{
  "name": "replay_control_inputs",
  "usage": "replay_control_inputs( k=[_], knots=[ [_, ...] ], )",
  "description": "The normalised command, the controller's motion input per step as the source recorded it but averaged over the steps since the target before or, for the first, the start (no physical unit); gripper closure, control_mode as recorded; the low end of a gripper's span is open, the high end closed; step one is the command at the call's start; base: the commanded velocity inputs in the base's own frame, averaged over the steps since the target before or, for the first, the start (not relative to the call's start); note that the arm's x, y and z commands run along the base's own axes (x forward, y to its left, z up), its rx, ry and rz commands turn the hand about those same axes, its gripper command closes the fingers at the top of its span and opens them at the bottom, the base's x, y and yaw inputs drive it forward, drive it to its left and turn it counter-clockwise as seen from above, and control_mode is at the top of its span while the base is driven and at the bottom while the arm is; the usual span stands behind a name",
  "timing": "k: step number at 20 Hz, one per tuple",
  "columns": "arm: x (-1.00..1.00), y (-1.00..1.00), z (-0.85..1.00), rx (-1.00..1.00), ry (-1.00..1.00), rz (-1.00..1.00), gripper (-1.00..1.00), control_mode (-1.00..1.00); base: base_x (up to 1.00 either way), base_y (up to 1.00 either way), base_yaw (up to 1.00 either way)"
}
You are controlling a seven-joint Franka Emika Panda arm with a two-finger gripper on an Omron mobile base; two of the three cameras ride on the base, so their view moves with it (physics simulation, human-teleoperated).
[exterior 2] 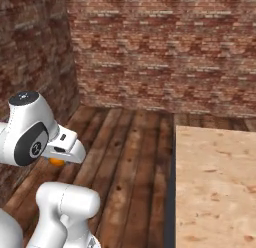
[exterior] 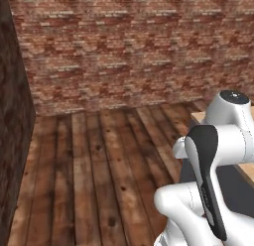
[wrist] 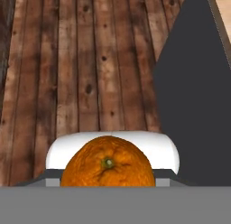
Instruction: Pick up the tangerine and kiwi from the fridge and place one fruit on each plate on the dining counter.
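The tangerine (wrist: 108, 166), round and bright orange with its stem dimple facing the camera, sits at the bottom of the hand view between the fingertips. My gripper (exterior 2: 58, 160) is shut on it. In the right base view a sliver of the tangerine (exterior 2: 55, 162) peeks out under the white hand, above the plank floor. The dining counter (exterior 2: 215, 187) with its light wood-grain top lies to the right of the arm; its dark side panel (wrist: 194, 105) rises at the right of the hand view. The kiwi, the fridge and the plates are out of view.
A brick wall (exterior: 134, 46) closes the far side, and another brick wall (exterior: 12, 141) runs along the left. Open wooden plank floor (exterior: 99, 165) stretches between the walls and the counter corner (exterior: 198, 117).
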Motion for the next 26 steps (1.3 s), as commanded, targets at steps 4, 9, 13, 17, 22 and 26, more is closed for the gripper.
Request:
replay_control_inputs(
  k=[4,9,13,17,22,26],
  knots=[
    [0.0,0.0,0.0,0.0,0.0,0.0,1.0,1.0,1.0,0.02,-0.07],
    [0.0,0.0,0.0,0.0,0.0,0.0,1.0,1.0,1.0,0.0,-0.07],
    [0.0,0.0,0.0,0.0,0.0,0.0,1.0,1.0,1.0,0.0,-0.08],
    [0.0,0.0,0.0,0.0,0.0,0.0,1.0,1.0,1.0,0.05,-0.12],
    [0.0,0.0,0.0,0.0,0.0,0.0,1.0,1.0,1.0,0.36,-0.22],
    [0.0,0.0,0.0,0.0,0.0,0.0,1.0,1.0,1.0,0.57,-0.42]
  ],
)
